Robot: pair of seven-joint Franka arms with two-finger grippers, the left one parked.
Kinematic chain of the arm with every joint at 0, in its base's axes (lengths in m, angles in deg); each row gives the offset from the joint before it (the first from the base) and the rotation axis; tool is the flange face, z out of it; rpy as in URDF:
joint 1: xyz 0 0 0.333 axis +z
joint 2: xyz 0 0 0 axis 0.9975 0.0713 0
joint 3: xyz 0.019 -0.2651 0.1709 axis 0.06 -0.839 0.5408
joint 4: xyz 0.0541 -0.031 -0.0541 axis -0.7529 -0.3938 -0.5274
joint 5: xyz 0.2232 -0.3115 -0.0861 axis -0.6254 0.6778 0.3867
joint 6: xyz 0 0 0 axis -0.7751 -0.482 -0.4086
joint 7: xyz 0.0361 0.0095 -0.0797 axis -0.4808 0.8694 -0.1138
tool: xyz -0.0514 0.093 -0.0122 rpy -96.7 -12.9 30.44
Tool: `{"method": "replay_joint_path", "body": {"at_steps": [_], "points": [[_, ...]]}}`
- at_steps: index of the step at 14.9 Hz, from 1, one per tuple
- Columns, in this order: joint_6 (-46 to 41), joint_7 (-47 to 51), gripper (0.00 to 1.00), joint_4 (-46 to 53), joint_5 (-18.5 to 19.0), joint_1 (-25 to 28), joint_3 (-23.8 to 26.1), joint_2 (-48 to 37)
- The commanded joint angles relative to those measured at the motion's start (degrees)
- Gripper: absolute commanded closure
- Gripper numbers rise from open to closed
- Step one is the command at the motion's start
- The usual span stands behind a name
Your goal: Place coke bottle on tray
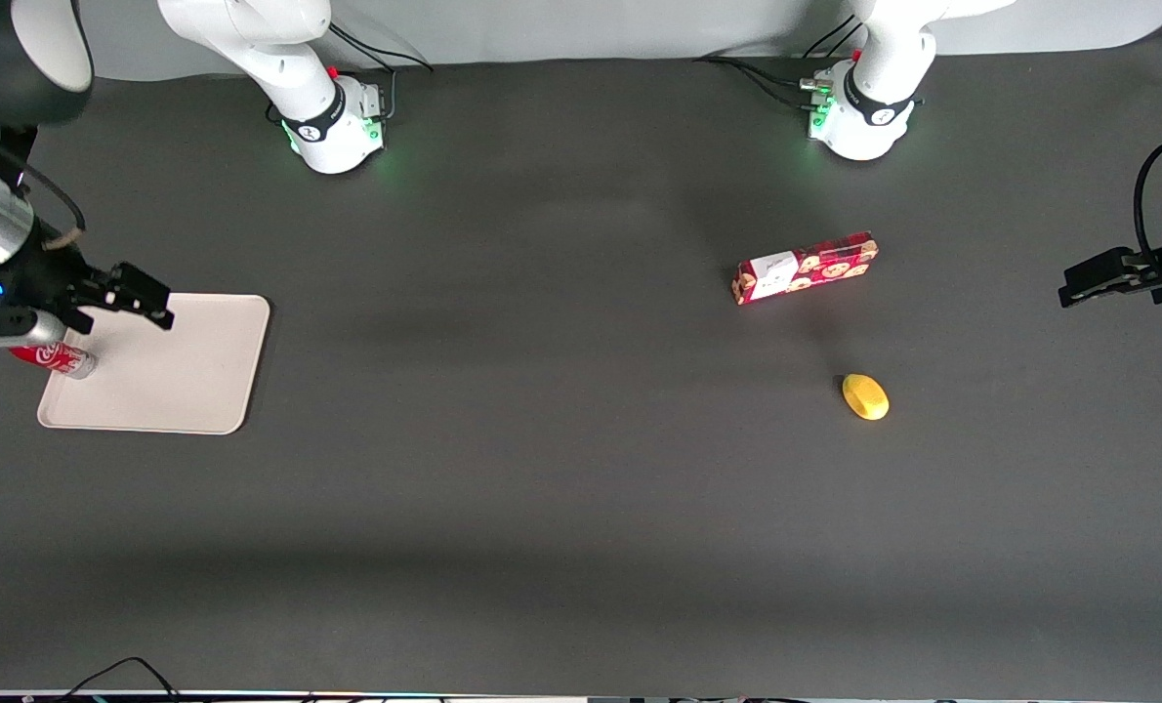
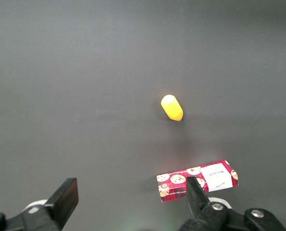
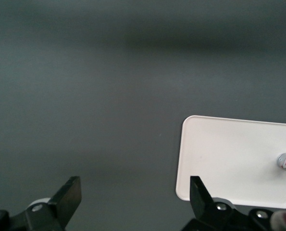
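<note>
White script runs along the red label of the coke bottle, lying on the tray below the gripper; its letters cannot be made out. The white panel on the biscuit box carries illegible print

Red biscuit box lies flat on the dark table mat, toward the parked arm's end. Yellow lemon-like fruit sits at about 5 o'clock from the box, nearer the front camera, apart from it. Black cables at the mat's near edge.
</note>
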Motion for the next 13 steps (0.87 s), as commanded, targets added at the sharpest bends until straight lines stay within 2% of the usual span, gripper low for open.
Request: {"method": "replay_joint_path", "body": {"at_steps": [1,4,8,13], "points": [[-6.9,1.7,0.00,6.1,-1.8,-0.6,1.6,-0.6],[-9.3,3.4,0.00,5.7,-1.8,-0.9,0.4,-2.4],[-11.1,-0.8,0.00,4.6,-1.8,-0.9,-7.1,-4.2],[-11.1,-2.4,0.00,3.0,-1.8,-0.9,-7.9,-5.5]]}}
